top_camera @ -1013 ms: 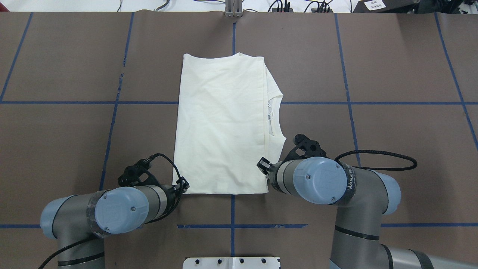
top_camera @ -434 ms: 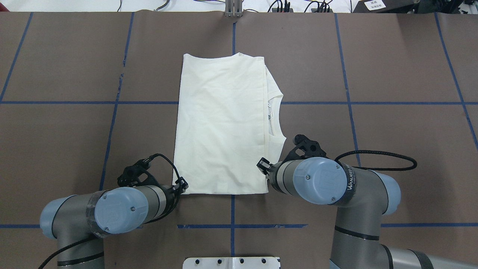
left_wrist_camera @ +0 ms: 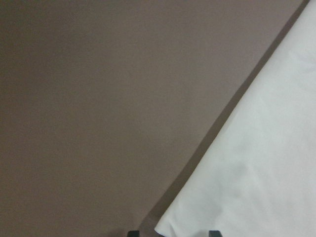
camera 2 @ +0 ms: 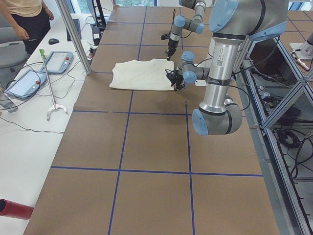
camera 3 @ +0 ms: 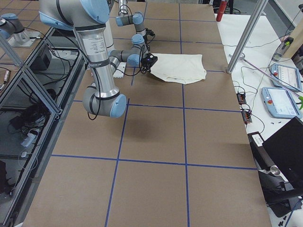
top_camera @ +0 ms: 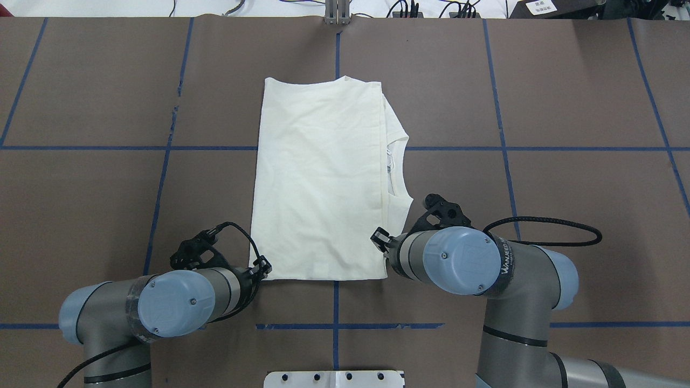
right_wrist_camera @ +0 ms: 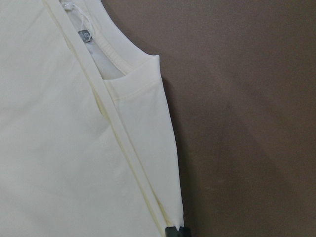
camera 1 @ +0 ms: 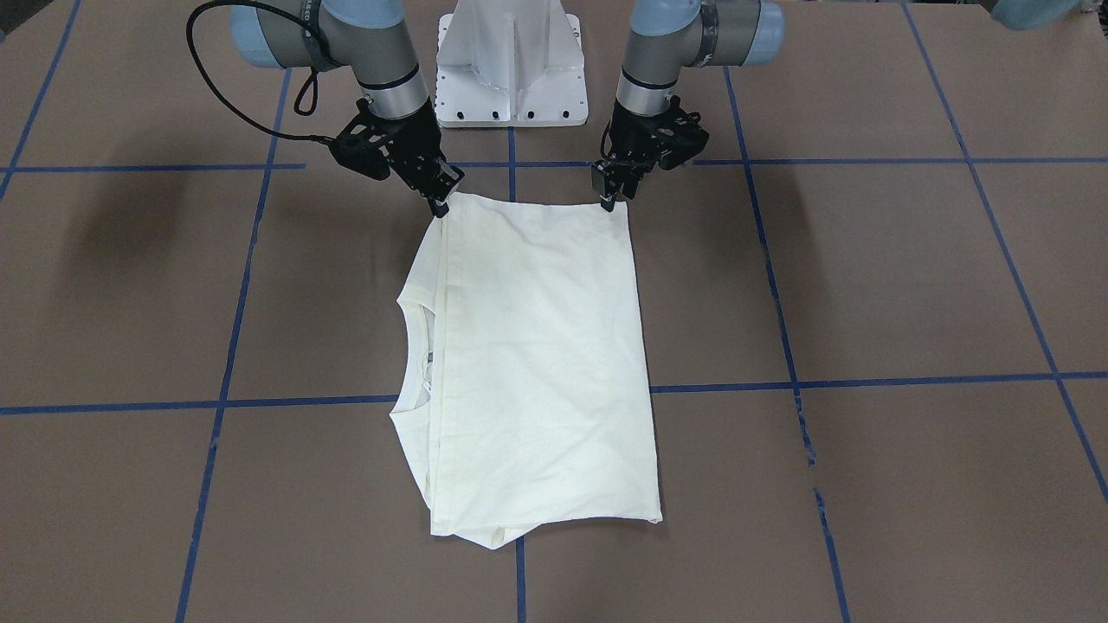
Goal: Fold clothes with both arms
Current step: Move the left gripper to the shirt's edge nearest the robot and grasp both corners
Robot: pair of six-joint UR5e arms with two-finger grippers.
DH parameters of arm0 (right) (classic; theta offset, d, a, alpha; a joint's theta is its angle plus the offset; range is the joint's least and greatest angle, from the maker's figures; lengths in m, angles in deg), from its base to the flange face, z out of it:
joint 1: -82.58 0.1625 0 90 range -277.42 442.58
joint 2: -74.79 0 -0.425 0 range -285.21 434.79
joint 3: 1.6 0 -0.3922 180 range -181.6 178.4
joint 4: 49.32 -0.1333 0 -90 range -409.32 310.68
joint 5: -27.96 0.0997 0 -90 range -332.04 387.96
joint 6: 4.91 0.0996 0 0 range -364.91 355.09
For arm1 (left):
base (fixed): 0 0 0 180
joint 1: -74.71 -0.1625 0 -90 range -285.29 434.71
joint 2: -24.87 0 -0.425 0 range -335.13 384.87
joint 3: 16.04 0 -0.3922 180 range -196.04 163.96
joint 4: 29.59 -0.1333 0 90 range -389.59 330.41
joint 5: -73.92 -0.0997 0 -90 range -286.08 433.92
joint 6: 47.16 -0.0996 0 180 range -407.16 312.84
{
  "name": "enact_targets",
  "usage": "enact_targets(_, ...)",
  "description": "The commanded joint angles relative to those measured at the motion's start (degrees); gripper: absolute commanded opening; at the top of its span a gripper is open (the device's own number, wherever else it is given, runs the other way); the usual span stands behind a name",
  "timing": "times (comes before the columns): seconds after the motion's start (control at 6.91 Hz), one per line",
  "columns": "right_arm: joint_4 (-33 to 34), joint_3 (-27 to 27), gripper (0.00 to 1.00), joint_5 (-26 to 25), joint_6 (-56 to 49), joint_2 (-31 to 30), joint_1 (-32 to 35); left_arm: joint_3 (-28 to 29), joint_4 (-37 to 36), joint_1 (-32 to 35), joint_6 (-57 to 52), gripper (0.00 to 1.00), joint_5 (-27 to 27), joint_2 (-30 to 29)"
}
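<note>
— Where's the shirt?
— Folded flat on the table. Right gripper pinches its near right corner; left gripper straddles the near left corner, fingers apart.
— I'd close the left one, then lift both evenly.

Brown, blue-taped table bears the folded cream T-shirt.

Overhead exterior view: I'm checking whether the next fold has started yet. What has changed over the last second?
Nothing visibly changed. The T-shirt lies folded flat in the same place, and the left gripper and the right gripper are at its two near corners, as before.
</note>
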Motion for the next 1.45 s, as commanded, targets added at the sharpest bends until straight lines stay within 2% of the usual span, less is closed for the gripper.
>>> enact_targets(0.0,-0.1,0.0,0.0,0.0,0.0,-0.1,0.0,0.7,0.1,0.1,-0.3,0.5,0.1,-0.4)
enact_targets(0.14,-0.1,0.0,0.0,0.0,0.0,-0.1,-0.1,0.4,0.1,0.1,0.0,0.01,0.1,-0.5)
enact_targets(0.58,0.0,-0.1,0.0,0.0,0.0,-0.2,-0.1,-0.5,0.0,0.7,-0.7,0.0,0.3,-0.5)
enact_targets(0.87,0.0,0.4,0.0,0.1,0.2,-0.2,-0.1,-7.3,-0.1,0.8,-0.2,0.0,0.4,0.6)
enact_targets(1.01,0.0,5.5,0.0,0.0,2.2,-4.0,-1.5,-11.2,-1.0,0.0,1.0,0.0,0.4,0.7)
enact_targets(1.3,0.4,18.3,0.0,0.0,5.9,-9.9,-2.7,-23.1,-8.9,-2.2,4.0,0.0,1.3,0.2)
